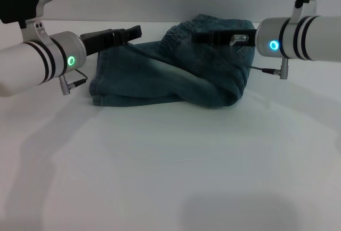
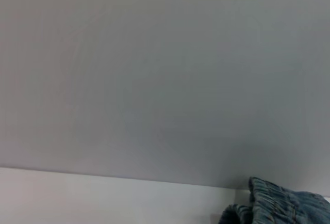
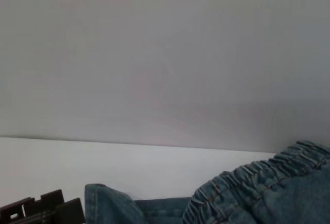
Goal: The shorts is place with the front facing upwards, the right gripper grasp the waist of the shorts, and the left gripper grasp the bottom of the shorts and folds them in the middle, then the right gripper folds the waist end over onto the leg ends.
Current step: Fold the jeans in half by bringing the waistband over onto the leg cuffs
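A: Where are the shorts (image 1: pixel 170 68) now?

B: In the upper middle of the head frame, on the white table (image 1: pixel 170 167), in a crumpled pile, not yet folded. The waist (image 1: pixel 184 31) is bunched up at the upper right of the pile; the leg ends (image 1: pixel 101 90) lie flat at the left.

A: And the grippers?

B: The right gripper (image 1: pixel 200 38) reaches in from the right edge, level with the raised waistband. Whether its fingers are pressed together on the cloth I cannot tell. The left gripper (image 1: pixel 136 31) points in from the left, above the leg side, fingers open.

A: So which step?

B: I judge no fold done yet and the first one next: the shorts folded in the middle.

A: What does that need?

B: The right gripper grasping the waist, and the left gripper grasping the bottom of the shorts and folding them in the middle.
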Tool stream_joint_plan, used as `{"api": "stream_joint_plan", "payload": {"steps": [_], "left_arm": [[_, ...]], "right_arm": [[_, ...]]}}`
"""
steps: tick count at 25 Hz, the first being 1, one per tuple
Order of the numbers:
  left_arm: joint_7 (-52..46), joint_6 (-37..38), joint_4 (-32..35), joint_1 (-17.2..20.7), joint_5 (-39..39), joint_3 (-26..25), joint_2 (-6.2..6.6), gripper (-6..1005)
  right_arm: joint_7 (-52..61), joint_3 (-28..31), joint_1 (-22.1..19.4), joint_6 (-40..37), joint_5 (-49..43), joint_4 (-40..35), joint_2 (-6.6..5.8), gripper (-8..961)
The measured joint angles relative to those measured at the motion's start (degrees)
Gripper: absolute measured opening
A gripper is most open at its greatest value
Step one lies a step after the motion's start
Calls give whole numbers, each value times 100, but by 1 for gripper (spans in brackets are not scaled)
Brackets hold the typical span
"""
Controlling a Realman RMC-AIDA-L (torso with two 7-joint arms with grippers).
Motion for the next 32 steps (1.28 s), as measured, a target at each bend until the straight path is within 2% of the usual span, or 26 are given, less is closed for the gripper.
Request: {"api": "stream_joint_plan", "payload": {"steps": [13,21,27,32], "left_arm": [[28,-32,7,-53,-2,3,-9,827],[44,-17,6,-90,-2,4,-3,827],[98,-16,4,-101,-1,-11,-10,827],[98,-16,1,-105,-1,-28,-9,827]], "right_arm": [[-26,-40,473,-207,0,731,11,617],[-3,-81,598,-250,0,911,20,611],[3,-75,894,-275,11,1376,20,607],[174,-68,976,-239,10,1434,13,603]]}}
